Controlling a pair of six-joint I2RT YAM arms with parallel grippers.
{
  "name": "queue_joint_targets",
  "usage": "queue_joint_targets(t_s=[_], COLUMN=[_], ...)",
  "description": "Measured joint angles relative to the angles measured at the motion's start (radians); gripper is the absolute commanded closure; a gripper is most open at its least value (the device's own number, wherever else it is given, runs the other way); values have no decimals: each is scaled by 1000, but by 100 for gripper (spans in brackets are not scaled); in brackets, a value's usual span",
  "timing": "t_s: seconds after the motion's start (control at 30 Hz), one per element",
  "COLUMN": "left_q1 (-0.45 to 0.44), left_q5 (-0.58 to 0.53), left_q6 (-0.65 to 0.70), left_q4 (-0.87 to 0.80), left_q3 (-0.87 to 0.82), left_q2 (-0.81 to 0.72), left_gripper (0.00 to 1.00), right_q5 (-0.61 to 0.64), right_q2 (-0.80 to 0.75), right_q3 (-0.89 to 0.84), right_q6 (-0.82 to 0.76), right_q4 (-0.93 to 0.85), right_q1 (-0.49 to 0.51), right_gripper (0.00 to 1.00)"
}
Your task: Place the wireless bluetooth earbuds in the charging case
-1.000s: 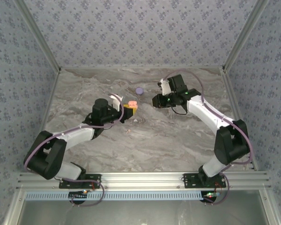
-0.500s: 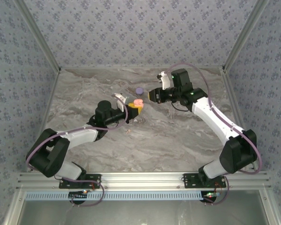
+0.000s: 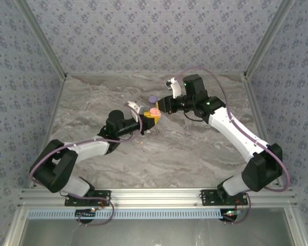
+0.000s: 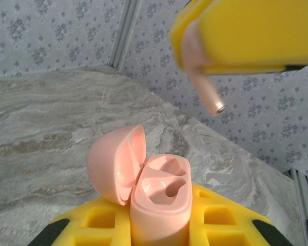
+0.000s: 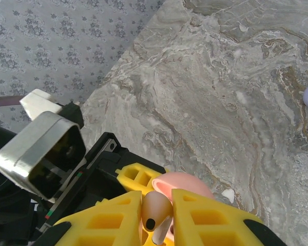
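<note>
Your left gripper [image 4: 158,228] clamps the open case [image 4: 156,187], both wells empty; your right gripper [image 5: 156,218] pinches a pink earbud [image 5: 155,206].

No lettering, label or number can be read — on any surface.
</note>
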Motion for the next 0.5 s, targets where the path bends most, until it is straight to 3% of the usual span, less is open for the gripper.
queue_joint_targets(t_s=[0.5], left_q1=[-10], left_q5=[16], left_q6=[-72], left_q4=[82], left_q3=[31], left_q2=[31], left_gripper=[89], right_q5=[0], right_q2=[0], right_q3=[0], right_q6=[-19], right_q4=[0], right_q1=[16], right_gripper=[79])
